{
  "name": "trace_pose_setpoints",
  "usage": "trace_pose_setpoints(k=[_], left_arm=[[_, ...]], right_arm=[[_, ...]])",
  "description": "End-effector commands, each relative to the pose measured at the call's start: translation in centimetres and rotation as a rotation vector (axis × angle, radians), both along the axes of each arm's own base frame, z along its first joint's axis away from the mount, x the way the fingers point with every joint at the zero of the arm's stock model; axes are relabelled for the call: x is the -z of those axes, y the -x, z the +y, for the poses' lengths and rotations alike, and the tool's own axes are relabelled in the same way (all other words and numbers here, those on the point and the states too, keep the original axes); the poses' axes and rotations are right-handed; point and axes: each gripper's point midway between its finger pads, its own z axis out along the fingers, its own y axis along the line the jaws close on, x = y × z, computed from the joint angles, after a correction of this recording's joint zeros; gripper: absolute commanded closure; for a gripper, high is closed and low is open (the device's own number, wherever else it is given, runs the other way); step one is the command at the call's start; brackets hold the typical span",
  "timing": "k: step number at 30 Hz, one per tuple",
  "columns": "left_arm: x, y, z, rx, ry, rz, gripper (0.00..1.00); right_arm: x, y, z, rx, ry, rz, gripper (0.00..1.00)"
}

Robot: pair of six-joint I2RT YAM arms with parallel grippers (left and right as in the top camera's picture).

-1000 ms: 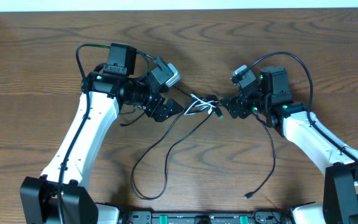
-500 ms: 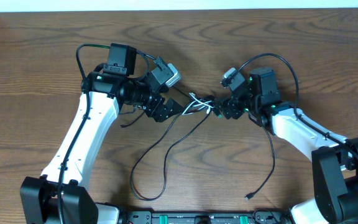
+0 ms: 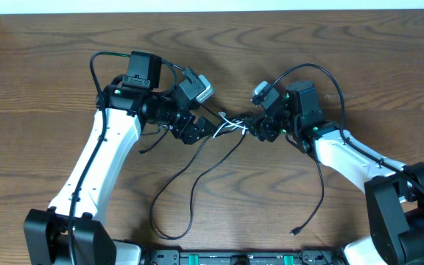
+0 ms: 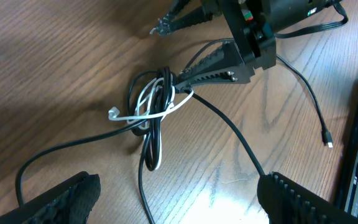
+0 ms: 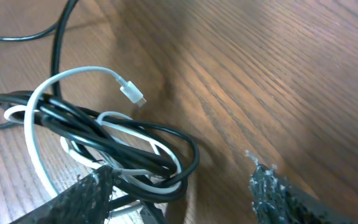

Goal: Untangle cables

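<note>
Black cable (image 5: 48, 111) and white cable (image 5: 76, 72) are light, limp and slippery (loops will slide, not hold shape). Their knot (image 4: 154, 102) lies between both sets of fingers. Left gripper (image 3: 206, 126): spread wide, empty. Right gripper (image 3: 250, 126): open, one finger at the knot. Recommended hold: white plug end (image 5: 132, 94).

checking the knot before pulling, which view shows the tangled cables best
Left wrist: the whole knot sits mid-frame, black and white loops distinct. Right wrist shows it closer but partly cut off; overhead shows it tiny.
</note>
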Motion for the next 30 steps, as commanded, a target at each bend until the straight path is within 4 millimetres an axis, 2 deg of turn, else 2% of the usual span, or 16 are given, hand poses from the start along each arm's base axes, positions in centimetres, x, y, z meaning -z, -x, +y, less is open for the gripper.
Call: trace_pose_setpoints(k=[1,7,10,13,14,17,18,19,22,25,30], left_arm=[[0.3,-0.1,0.0,0.008,-0.008,-0.001,0.15],[0.3,-0.1,0.0,0.008,-0.008,-0.001,0.15],[0.3,-0.1,0.0,0.008,-0.008,0.0,0.15],[0.3,-0.1,0.0,0.008,-0.008,0.0,0.15],[0.3,-0.1,0.0,0.008,-0.008,-0.001,0.15],[0.3,-0.1,0.0,0.008,-0.008,-0.001,0.15],[0.3,-0.1,0.0,0.008,-0.008,-0.001,0.15],[0.3,-0.1,0.0,0.008,-0.008,-0.001,0.15],[0.3,-0.1,0.0,0.008,-0.008,-0.001,0.15],[0.3,-0.1,0.0,0.008,-0.008,0.0,0.15],[0.3,0.0,0.0,0.008,-0.009,0.005,0.15]], right_arm=[[-0.6,1.2,1.8,-0.13,-0.018,-0.038,0.32],[-0.3,2.2,3.1,-0.247,0.018,-0.099,0.25],[0.2,2.6,3.6,-0.291,0.04,-0.118,0.27],[0.9,2.8,3.7,-0.299,0.046,-0.105,0.37],[1.3,2.8,3.6,-0.301,0.048,-0.094,0.48],[1.7,3.2,3.9,-0.319,0.032,-0.077,0.6],[1.6,3.3,4.0,-0.325,0.025,-0.075,0.66],[1.6,3.3,4.0,-0.327,0.024,-0.075,0.79],[1.6,3.3,4.0,-0.326,0.023,-0.075,0.99],[1.4,3.6,4.3,-0.34,0.006,-0.072,0.99],[0.0,4.0,5.5,-0.352,-0.104,-0.047,0.99]])
